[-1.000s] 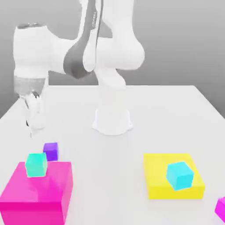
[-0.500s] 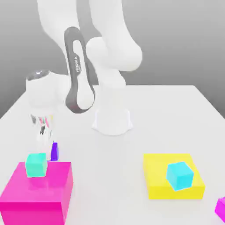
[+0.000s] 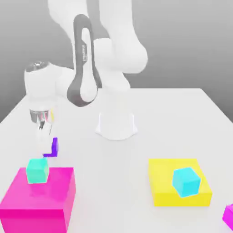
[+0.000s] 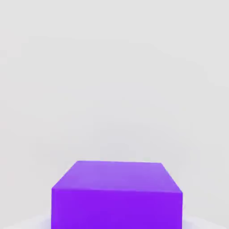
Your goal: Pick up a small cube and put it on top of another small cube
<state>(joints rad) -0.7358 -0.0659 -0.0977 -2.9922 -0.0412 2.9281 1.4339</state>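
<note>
The small cube (image 3: 54,146) is plain violet and hangs just above the white table at the exterior view's left. My gripper (image 3: 47,143) is shut on it, and the pale fingers hide most of the cube's left side. In the hand view the violet small cube (image 4: 116,197) sits close in front of the camera with the bare table behind it. A brighter magenta small cube (image 3: 229,216) lies at the front right corner, cut off by the picture's edge.
A teal cube (image 3: 37,170) rests on a big magenta block (image 3: 43,202) just in front of the gripper. Another teal cube (image 3: 185,182) sits on a flat yellow block (image 3: 160,182) at the right. The arm's white base (image 3: 116,125) stands mid-table.
The hand came down over the violet cube, the fingers shut on it, and the cube has risen a little off the table.
</note>
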